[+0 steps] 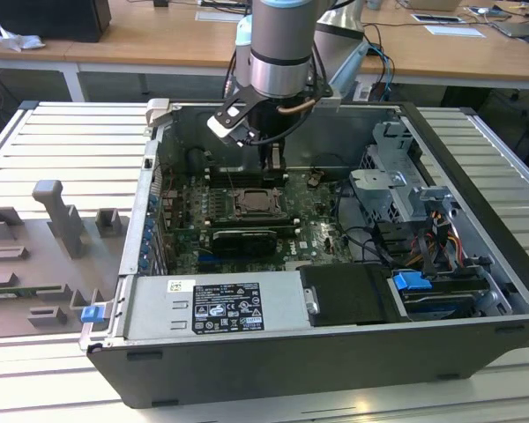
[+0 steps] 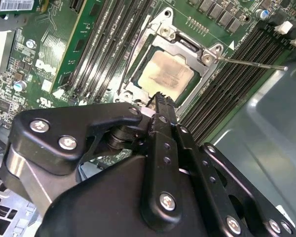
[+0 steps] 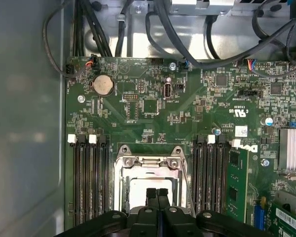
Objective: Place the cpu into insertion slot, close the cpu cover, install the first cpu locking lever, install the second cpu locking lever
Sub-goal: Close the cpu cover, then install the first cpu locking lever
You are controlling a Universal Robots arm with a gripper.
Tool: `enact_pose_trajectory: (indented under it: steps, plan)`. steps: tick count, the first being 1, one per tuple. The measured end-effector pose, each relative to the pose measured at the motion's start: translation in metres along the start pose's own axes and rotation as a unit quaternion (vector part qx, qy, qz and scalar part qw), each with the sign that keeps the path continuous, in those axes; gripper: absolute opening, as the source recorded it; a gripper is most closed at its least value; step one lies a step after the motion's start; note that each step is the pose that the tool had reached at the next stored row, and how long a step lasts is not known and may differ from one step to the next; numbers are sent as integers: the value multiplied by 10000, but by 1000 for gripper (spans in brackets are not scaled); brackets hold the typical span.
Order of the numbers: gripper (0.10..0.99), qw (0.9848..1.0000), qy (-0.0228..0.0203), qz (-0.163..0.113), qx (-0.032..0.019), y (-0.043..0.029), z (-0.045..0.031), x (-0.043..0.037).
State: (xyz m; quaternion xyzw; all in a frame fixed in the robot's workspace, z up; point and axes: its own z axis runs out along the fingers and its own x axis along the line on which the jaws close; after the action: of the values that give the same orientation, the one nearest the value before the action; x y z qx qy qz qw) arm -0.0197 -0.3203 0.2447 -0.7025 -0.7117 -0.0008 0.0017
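Note:
The cpu (image 2: 165, 74) is a pale square chip lying flat in the insertion slot (image 1: 251, 204) on the green board. The silver cpu cover (image 2: 187, 45) lies down over it, framing the chip; in the first wrist view the cover (image 3: 148, 160) shows the same. A thin locking lever (image 2: 251, 63) sticks out sideways from one corner of the socket. A second thin rod (image 2: 134, 54) runs along the opposite side. My gripper (image 2: 160, 98) is shut with nothing held, its tip over the socket's edge (image 3: 157, 193). In the exterior view the gripper (image 1: 274, 166) hangs just above the socket.
Black memory slots (image 3: 89, 177) flank the socket on both sides. The grey case wall (image 3: 24, 123) stands close by, and cables (image 3: 187, 44) cross the board's far edge. A drive cage (image 1: 397, 176) and power supply (image 1: 220, 304) fill the case. A grey fixture plate (image 1: 44, 256) lies outside.

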Motion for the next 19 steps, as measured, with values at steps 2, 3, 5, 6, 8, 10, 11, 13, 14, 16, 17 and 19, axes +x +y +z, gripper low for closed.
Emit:
enact_pose_trajectory:
  steps: [2, 3, 5, 6, 8, 10, 11, 13, 14, 16, 17, 19]
  plan:
    - [106, 10000, 0, -4, 0, -7, 0, 0]
    - [106, 10000, 0, -4, 0, -13, 1, 0]
    - [106, 10000, 0, -5, 0, -30, 0, 0]
    - [106, 10000, 0, -5, 0, -33, 1, 1]
    - [106, 10000, 0, -5, 0, -41, 0, 0]
    - [106, 10000, 1, -5, 0, -49, 1, 1]
    - [106, 10000, 1, -5, 0, -52, 1, 1]
    - [106, 10000, 1, -5, 0, -60, 0, 1]
    - [106, 10000, 1, -5, 0, -63, 0, 1]
    - [106, 10000, 1, -5, 0, -76, 0, 1]
    - [106, 10000, 2, -5, 0, -80, 0, 1]
    - [106, 10000, 1, -5, 0, -81, 0, 1]
